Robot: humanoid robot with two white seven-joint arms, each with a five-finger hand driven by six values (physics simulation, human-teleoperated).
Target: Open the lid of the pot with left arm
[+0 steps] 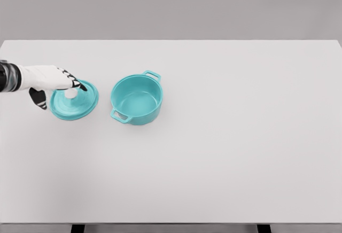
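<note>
White table point(224, 163); pot point(137, 99) open, lid point(75, 100) beside, left hand point(53, 79) above.

— Where does the pot point(137, 100) stand?
— On the table point(224, 137), left of the middle, with nothing in it; one handle points to the far right, the other to the near left.

— And the lid point(75, 101)?
— Off the pot, flat on the table just to the pot's left, close beside it but apart.

— The left hand point(51, 79)?
— It comes in from the left edge and sits over the lid's far left side, fingers reaching to the knob point(71, 92) at the lid's centre.
</note>
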